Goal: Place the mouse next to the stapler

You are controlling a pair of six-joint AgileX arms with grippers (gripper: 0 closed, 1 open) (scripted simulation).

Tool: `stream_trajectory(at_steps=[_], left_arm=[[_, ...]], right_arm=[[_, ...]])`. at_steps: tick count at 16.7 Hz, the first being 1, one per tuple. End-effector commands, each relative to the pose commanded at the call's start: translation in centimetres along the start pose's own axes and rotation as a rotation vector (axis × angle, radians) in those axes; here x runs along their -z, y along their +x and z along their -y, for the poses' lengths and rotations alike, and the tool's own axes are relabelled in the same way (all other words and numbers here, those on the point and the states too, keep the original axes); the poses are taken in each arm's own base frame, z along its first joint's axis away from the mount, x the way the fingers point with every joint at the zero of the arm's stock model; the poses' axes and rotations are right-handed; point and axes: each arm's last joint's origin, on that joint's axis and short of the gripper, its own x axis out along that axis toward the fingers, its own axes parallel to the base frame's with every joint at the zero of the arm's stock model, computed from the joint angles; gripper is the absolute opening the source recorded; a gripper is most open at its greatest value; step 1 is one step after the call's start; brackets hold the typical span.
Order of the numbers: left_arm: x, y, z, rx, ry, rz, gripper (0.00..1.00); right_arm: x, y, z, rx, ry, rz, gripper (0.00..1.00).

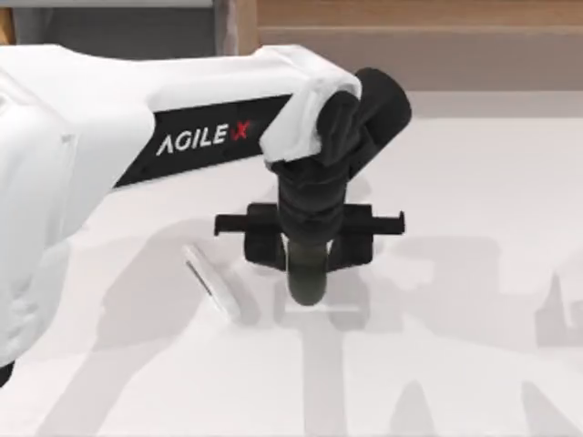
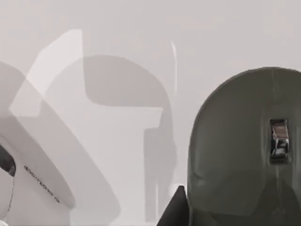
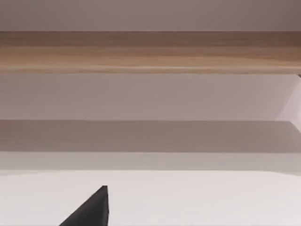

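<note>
The left gripper (image 1: 307,250) pinched the mouse (image 1: 306,273) between its fingers above the table (image 1: 474,273), near the stapler (image 1: 211,284) on its left, where an early release or skewed descent risked striking the stapler.

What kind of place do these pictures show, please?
Probably a rendered tabletop workspace for robot handling, not a lived-in room: a plain white table, a wooden ledge behind it, and just two office things, a mouse in the left gripper and a stapler.
</note>
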Motion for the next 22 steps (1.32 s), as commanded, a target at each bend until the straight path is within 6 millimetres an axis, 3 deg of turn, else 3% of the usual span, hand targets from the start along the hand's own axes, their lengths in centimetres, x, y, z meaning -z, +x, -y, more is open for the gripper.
stream_trajectory(at_steps=[22], left_arm=[[-0.6, -1.3, 0.2, 0.051, -0.006, 0.061, 0.0]], right_arm=[[0.0, 0.0, 0.0, 0.0, 0.0, 0.0, 1.0]])
